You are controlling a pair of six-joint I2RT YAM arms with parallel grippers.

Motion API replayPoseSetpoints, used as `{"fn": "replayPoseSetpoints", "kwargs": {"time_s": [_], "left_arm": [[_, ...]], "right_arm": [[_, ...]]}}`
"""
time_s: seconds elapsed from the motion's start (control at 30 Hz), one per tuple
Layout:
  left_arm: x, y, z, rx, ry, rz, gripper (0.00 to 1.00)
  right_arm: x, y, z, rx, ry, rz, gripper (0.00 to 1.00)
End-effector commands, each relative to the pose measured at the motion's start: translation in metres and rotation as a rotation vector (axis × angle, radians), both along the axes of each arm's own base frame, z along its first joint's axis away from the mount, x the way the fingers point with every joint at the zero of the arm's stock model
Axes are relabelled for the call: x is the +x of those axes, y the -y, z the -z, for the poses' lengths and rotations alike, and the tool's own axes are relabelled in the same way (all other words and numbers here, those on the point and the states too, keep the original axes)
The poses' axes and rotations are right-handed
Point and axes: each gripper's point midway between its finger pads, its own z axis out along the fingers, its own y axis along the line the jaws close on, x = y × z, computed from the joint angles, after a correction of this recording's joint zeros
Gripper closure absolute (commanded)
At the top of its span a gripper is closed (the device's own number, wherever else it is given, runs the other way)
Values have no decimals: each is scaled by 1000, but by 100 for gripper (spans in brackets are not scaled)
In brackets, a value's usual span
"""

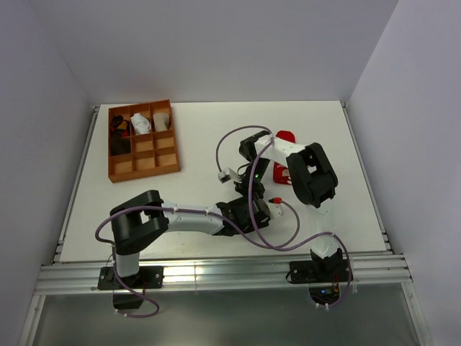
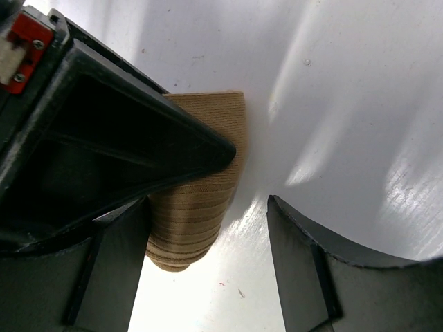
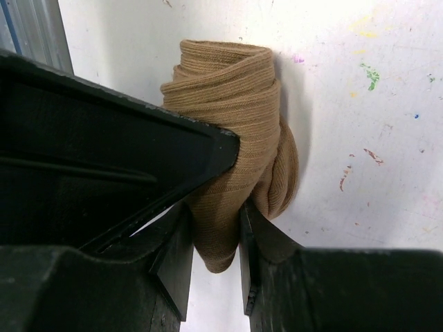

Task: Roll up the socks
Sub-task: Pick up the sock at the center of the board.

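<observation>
Two hands are close together near the middle of the white bench. The right hand is clenched on the rolled tan sock, pinching one end while the coiled end sticks out past its fingertips. The left hand is spread wide and grasps nothing, with the sock just beside one finger (possibly touching, hard to say). A red sock lies partly under the right arm, and a wooden tray sits far left.
</observation>
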Motion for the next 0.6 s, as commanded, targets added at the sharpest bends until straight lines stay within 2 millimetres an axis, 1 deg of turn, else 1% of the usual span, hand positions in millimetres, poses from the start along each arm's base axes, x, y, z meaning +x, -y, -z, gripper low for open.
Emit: {"fn": "replayPoseSetpoints", "kwargs": {"time_s": [0.0, 0.07, 0.23, 0.4, 0.47, 0.57], "left_arm": [[16, -1, 13, 11, -18, -17, 29], [20, -2, 16, 14, -11, -33, 29], [24, -2, 19, 24, -7, -38, 30], [32, -4, 19, 20, 3, -55, 33], [33, -5, 20, 27, 0, -56, 35], [33, -4, 20, 20, -19, -57, 42]], "right_arm": [[-48, 48, 13, -212, -194, -130, 80], [-51, 51, 14, -219, -205, -139, 80], [-58, 58, 17, -237, -228, -150, 80], [-65, 62, 17, -251, -250, -156, 80], [-66, 64, 17, -251, -255, -163, 80], [-67, 64, 17, -248, -255, -168, 80]]}}
